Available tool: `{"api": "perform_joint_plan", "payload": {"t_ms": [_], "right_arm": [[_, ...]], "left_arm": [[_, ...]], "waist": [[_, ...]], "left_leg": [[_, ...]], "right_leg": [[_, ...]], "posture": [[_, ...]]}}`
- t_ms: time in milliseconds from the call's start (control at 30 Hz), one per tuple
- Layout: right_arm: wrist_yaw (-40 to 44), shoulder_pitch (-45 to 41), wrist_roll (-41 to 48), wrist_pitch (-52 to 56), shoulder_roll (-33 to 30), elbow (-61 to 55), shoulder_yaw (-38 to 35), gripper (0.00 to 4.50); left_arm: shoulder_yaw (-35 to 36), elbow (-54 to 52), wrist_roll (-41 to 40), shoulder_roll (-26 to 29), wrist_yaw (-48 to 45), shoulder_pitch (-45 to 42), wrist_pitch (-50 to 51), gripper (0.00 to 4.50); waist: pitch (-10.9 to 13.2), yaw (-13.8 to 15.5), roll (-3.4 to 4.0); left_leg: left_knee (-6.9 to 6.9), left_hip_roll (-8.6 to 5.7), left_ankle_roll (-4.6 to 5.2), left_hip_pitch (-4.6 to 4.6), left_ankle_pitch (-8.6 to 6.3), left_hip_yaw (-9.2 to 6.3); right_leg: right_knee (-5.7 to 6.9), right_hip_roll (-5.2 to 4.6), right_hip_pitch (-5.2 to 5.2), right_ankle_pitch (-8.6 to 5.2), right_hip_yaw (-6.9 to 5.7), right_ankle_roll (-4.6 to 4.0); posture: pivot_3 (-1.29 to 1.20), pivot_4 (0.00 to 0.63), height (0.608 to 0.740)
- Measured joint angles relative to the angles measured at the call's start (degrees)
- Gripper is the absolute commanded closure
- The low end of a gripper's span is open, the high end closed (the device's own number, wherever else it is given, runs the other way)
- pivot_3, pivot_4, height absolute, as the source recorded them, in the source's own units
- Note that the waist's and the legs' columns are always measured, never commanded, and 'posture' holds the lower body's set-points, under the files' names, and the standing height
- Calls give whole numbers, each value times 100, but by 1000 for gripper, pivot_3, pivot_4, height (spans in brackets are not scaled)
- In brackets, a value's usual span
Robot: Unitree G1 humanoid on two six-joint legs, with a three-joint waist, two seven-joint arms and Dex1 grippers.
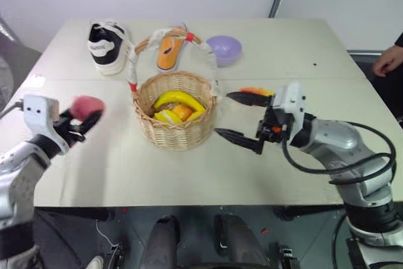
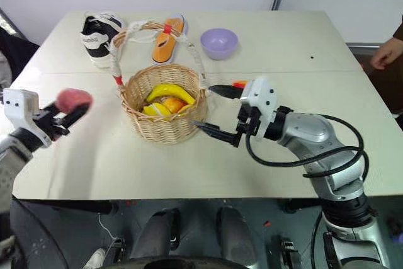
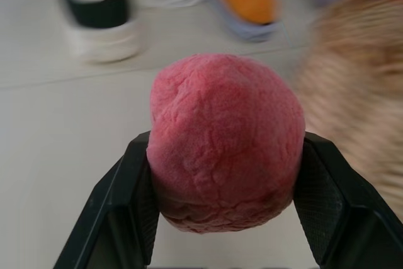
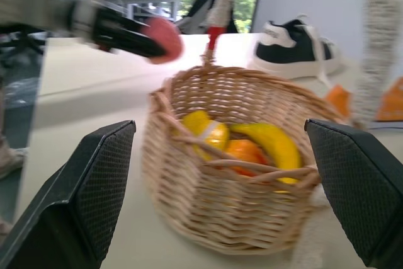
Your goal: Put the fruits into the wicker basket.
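Pinkish-red, the peach (image 3: 223,155) is sitting clamped in your left tool (image 1: 82,123), held above the worktop (image 1: 283,61) to the left of the wicker basket (image 1: 176,131). Your right tool (image 1: 240,118) is hanging wide open just right of the basket, gripping nothing.

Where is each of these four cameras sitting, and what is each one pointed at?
Left and right eye views: on the head, looking down over the table; both arms show, left gripper and right gripper.
Left wrist view: along that gripper's fingers, clamped on the pinkish-red fruit.
Right wrist view: between its open fingers, facing the wicker basket.
Shared: basket, fruit and black-and-white shoe.
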Motion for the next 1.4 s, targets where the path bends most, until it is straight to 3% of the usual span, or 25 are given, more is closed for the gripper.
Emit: {"api": "perform_joint_plan", "payload": {"t_ms": [133,300,433,467,600,767,1000,1367,1400], "right_arm": [[114,-42,-54,-81,-82,177,-29,0],[105,-231,-165,-92,-98,325,-57,0],[56,-218,-185,-76,-101,325,-106,0],[31,-216,-213,-73,-106,323,-115,0],[-197,-202,-842,-193,-368,612,-42,0],[-402,-592,-2296,-1057,-559,2227,531,0],[-343,-2216,-3840,-2749,-366,5097,1517,0],[-174,-3415,-4728,-3990,289,7753,2022,0],[-174,-3465,-4745,-4012,294,7864,2015,250]], "left_arm": [[-425,-851,-645,223,67,-565,496,2086],[-1846,-599,-64,-272,810,-1909,568,2086],[-2406,-82,429,-473,946,-2169,538,210],[-2468,-9,512,-514,935,-2170,527,49],[-2537,56,611,-498,609,-2123,310,49],[-2060,-154,-80,-249,-357,-1655,165,49],[-1906,-408,-551,149,-1093,-1360,201,49],[-1963,-651,-541,124,-938,-1169,174,49],[-1962,-675,-543,125,-925,-1154,174,12]], "waist": [[-2,4,4],[-2,-64,3],[-2,-102,4],[-2,-90,4],[-2,-67,4],[-1,-102,6],[2,-98,9],[2,-100,10],[2,-100,10]], "left_leg": [[8,-11,1,7,1,21],[6,-15,3,4,0,15],[-3,1,18,3,-8,10],[-2,10,18,2,-8,8],[0,25,18,3,-8,9],[3,30,18,6,-8,22],[3,33,18,3,-8,21],[1,35,18,3,-8,20],[1,35,18,4,-8,20]], "right_leg": [[-2,12,9,4,1,-6],[0,28,6,13,5,28],[4,53,-8,12,7,34],[4,62,-9,12,8,33],[4,77,-10,13,7,24],[3,83,-15,11,17,-14],[1,89,-18,15,21,-14],[2,89,-20,24,22,2],[3,89,-20,24,22,2]], "posture": [[0,150,736],[0,150,736],[0,150,736],[0,150,736],[0,150,736],[0,150,736],[0,150,736],[0,150,736],[0,150,736]]}}
